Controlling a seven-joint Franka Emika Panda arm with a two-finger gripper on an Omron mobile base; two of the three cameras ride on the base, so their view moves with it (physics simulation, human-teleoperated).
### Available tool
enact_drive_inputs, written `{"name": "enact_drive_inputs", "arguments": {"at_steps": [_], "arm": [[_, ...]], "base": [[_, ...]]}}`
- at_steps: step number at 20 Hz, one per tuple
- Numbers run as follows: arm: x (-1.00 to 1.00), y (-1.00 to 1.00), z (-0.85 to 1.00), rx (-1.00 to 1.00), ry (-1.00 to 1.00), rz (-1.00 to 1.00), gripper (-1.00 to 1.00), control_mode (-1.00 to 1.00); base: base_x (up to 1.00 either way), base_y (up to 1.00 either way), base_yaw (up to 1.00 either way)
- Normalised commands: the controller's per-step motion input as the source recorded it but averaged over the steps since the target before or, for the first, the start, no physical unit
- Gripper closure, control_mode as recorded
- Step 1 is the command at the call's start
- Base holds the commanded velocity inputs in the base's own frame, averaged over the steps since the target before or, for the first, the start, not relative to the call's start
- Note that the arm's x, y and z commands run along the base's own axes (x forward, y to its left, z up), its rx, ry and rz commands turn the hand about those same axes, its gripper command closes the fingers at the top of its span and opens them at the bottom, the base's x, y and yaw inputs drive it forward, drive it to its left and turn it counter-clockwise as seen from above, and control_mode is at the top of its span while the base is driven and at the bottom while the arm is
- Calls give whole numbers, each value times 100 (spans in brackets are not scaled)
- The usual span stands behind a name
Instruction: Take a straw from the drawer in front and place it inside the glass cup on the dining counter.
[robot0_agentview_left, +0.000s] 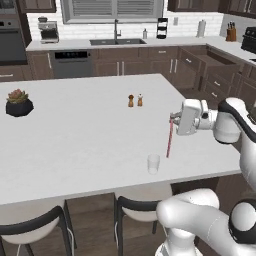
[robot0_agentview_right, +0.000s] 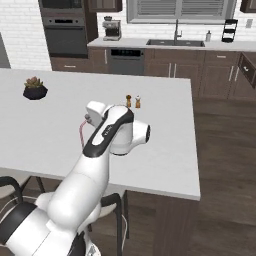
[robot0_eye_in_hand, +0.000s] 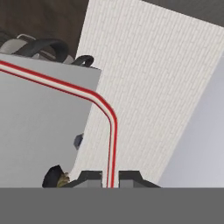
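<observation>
My gripper (robot0_agentview_left: 173, 120) hangs over the right part of the dining counter (robot0_agentview_left: 75, 140), shut on the top end of the straw (robot0_agentview_left: 169, 140). The thin red-pink straw dangles almost straight down, its lower end just above the white top. The glass cup (robot0_agentview_left: 153, 164) stands upright near the counter's front edge, a little left of and nearer than the straw's tip, apart from it. In the hand view the straw (robot0_eye_in_hand: 113, 131) runs up from between the fingertips (robot0_eye_in_hand: 89, 177). From the right, the straw (robot0_agentview_right: 82, 134) shows beside the hand; my arm hides the cup. The drawer (robot0_agentview_left: 220, 60) stands open at the back right.
Two small shakers (robot0_agentview_left: 135, 100) stand mid-counter beyond the gripper. A potted succulent (robot0_agentview_left: 19, 103) sits at the far left. Dark stools (robot0_agentview_left: 135, 207) are tucked under the counter's near edge. The counter's right edge (robot0_agentview_right: 195, 150) drops to a wooden floor.
</observation>
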Motion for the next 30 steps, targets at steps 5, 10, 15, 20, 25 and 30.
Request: {"name": "enact_drive_inputs", "arguments": {"at_steps": [5, 10, 15, 20, 25, 30], "arm": [[21, 5, 5, 0, 0, 0, 100, -100], [3, 0, -3, 0, 0, 0, 100, -100], [0, 0, -7, 0, 0, 0, 100, -100], [1, 0, -10, 0, 0, 0, 100, -100], [5, 0, -28, 0, 0, 0, 100, -100], [25, 0, -20, 0, 0, 0, 100, -100]], "base": [[0, 0, 0], [0, 0, 0], [0, 0, 0], [0, 0, 0], [0, 0, 0], [0, 0, 0]]}}
